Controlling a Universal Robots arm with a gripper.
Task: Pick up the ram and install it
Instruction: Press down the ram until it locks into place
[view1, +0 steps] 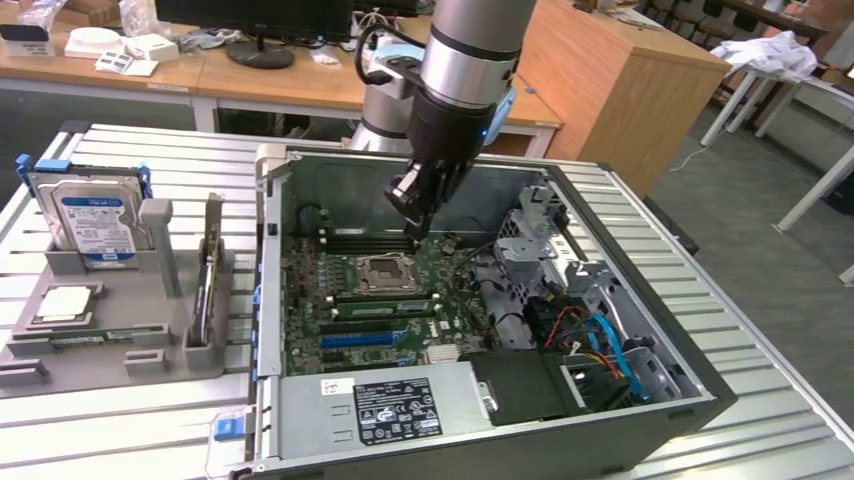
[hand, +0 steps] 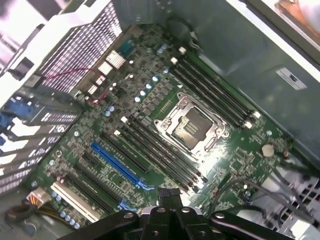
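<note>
A thin stick, apparently the ram (view1: 207, 285), stands on edge in the grey holder (view1: 120, 330) outside the case (view1: 641, 420), probably so its top edge can be gripped. The gripper (view1: 416, 225) hangs closed and empty above the memory slots (view1: 367, 241).

Looks like a lab or office: grey floor (view1: 747, 190), long wooden desk (view1: 267, 70) along the far side with a monitor stand (view1: 260, 52) and white boxes (view1: 127, 48). Wooden cabinet (view1: 614, 90) far right, white-legged table (view1: 801, 90) with crumpled cloth (view1: 774, 50) beyond.
</note>
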